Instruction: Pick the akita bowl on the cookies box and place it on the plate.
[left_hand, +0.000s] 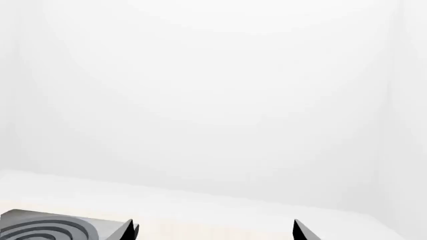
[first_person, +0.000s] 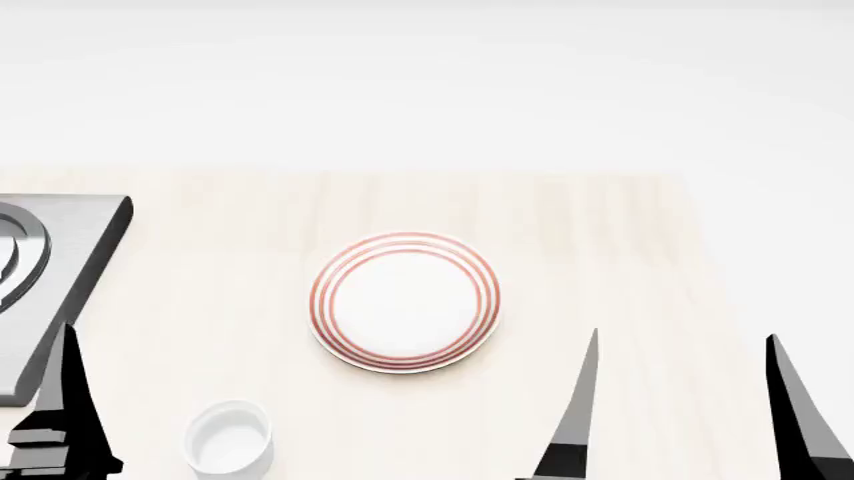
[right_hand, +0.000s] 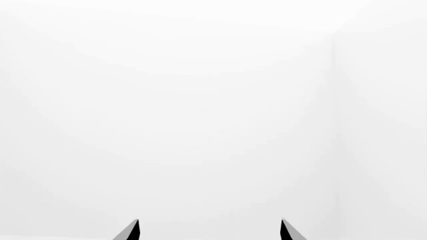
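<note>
**Pale wood table, bowl and box out of view**

From left: a grey metal stove plate (first_person: 47, 270), a small plain white cup (first_person: 228, 435), then the round white red-ringed plate (first_person: 406, 302) at centre. The left gripper (left_hand: 215, 231) and right gripper (first_person: 681, 405) hover spread wide, empty. The speckled akita bowl and cookies box are unseen, probably off-frame; locate them first.

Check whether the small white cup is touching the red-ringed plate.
Apart. The head view shows bare wooden table between the cup and the plate; the cup stands nearer the robot, toward its left.
</note>
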